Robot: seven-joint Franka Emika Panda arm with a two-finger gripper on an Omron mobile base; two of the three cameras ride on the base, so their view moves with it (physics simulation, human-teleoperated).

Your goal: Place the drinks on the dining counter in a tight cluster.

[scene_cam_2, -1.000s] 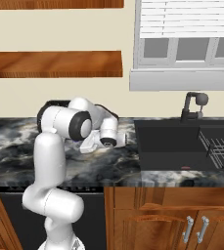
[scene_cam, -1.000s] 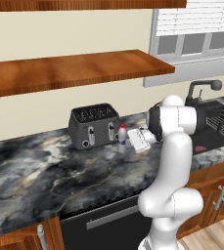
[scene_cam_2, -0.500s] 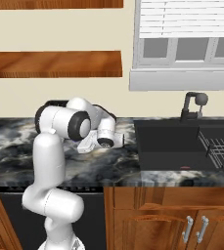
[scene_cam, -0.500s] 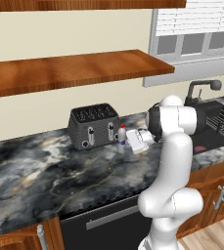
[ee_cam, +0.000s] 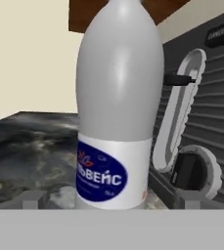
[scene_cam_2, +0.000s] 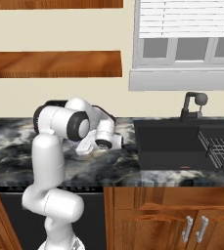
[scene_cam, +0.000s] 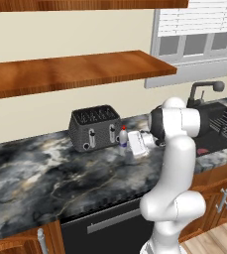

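The white arm reaches out low over the marbled tabletop (scene_cam: 45,173) toward the small pale bottle (scene_cam: 123,139) with the red cap, which stands upright just beside the right end of the dark toaster (scene_cam: 94,127). The claw (scene_cam: 131,145) sits level with the bottle, right up against it from the sink side, and its fingers are spread wide with nothing pinched between them. Seen along the hand, the bottle (ee_cam: 117,107) looms very close, pale and rounded at the shoulder, with a white band and a blue oval label low on its body; it stands between the two light grey finger tips (ee_cam: 31,199), which rise at either side of its base without pressing on it. Behind it on the right is the toaster's ribbed grey side (ee_cam: 206,122) with its lever slot and a round dial. From the other side of the base, the arm's elbow hides the bottle, and the hand (scene_cam_2: 100,141) lies low over the stone top just left of the black sink (scene_cam_2: 182,146). A dark tap (scene_cam_2: 191,105) stands behind the basin, and a wire rack (scene_cam_2: 221,146) sits in its right end. Wooden shelves (scene_cam: 75,72) run along the beige wall above the toaster.
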